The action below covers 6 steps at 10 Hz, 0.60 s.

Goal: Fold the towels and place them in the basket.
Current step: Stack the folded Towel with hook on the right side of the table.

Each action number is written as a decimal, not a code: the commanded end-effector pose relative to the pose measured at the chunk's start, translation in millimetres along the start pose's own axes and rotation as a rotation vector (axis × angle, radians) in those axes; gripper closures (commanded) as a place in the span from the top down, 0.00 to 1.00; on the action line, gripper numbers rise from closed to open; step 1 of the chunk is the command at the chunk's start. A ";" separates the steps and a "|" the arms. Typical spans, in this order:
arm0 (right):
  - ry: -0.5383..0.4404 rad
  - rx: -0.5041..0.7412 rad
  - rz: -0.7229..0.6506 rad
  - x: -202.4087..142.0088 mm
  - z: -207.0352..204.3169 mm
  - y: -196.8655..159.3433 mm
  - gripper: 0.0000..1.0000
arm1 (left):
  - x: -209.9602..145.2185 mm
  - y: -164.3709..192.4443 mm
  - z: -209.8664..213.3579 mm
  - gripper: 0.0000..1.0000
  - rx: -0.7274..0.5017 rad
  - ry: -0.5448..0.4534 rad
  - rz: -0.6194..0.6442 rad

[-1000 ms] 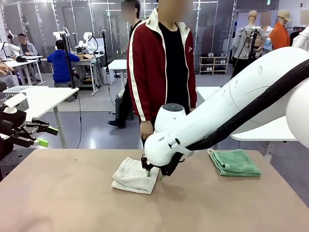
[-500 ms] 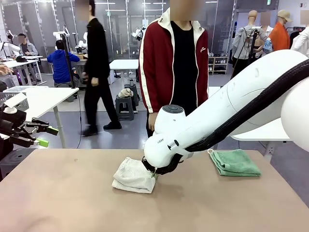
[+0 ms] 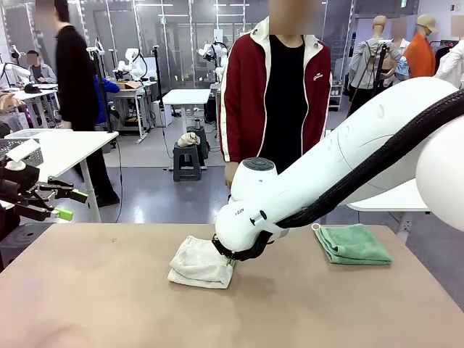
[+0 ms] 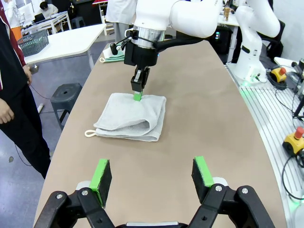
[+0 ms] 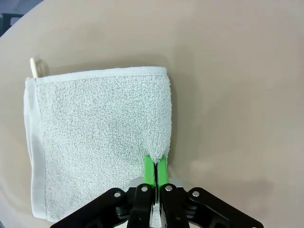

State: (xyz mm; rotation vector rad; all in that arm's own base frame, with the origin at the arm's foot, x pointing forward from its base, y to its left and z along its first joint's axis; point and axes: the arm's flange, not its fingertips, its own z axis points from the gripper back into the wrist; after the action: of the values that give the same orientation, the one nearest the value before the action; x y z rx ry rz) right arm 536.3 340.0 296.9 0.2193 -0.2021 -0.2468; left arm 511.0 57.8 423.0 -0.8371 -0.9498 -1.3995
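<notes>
Beige rectangular tabletop [image 3: 109, 297], broad bare room left and front. Two terry towels: folded cream-white towel [image 3: 199, 264] at centre, folded mint-green towel [image 3: 353, 244] near far right edge. Right hand [image 5: 155, 164] — green pads pinched together on cream towel's edge. Left hand [image 4: 153, 174] hovers, fingers spread apart, empty.

Lighting is bright and even, from overhead room fixtures. Shadows on the table [image 3: 109, 290] are soft and short, the darkest lying under the cream towel [image 4: 130, 116]. All three views are sharp. Motion blur affects one walking person [image 3: 76, 94] at the far left. The wrist views bend straight lines near the edges (wide-angle lens). Mild glare shows on the white arm [image 3: 377, 138].
</notes>
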 end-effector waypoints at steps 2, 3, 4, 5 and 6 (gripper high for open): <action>0.000 0.000 -0.003 -0.8 -0.5 -0.2 0.00 | 2.1 -3.4 -0.1 0.86 0.005 0.002 -0.005; 0.000 0.000 -0.003 -0.8 -0.5 -0.2 0.00 | 2.1 -3.4 -0.1 0.86 0.005 0.002 -0.005; 0.000 0.000 -0.003 -0.8 -0.5 -0.2 0.00 | 2.1 -3.4 -0.1 0.86 0.005 0.002 -0.005; 0.000 0.000 -0.003 -0.8 -0.5 -0.2 0.00 | 2.1 -3.4 -0.1 0.86 0.005 0.002 -0.005; 0.001 0.000 0.001 0.0 0.0 -0.1 0.03 | 2.1 -3.4 -0.1 0.86 0.005 0.002 -0.005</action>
State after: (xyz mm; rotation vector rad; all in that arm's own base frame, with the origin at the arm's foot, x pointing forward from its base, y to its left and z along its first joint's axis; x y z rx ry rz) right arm 536.3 340.0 296.8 0.2189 -0.2016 -0.2458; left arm 511.0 57.8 423.0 -0.8371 -0.9498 -1.3995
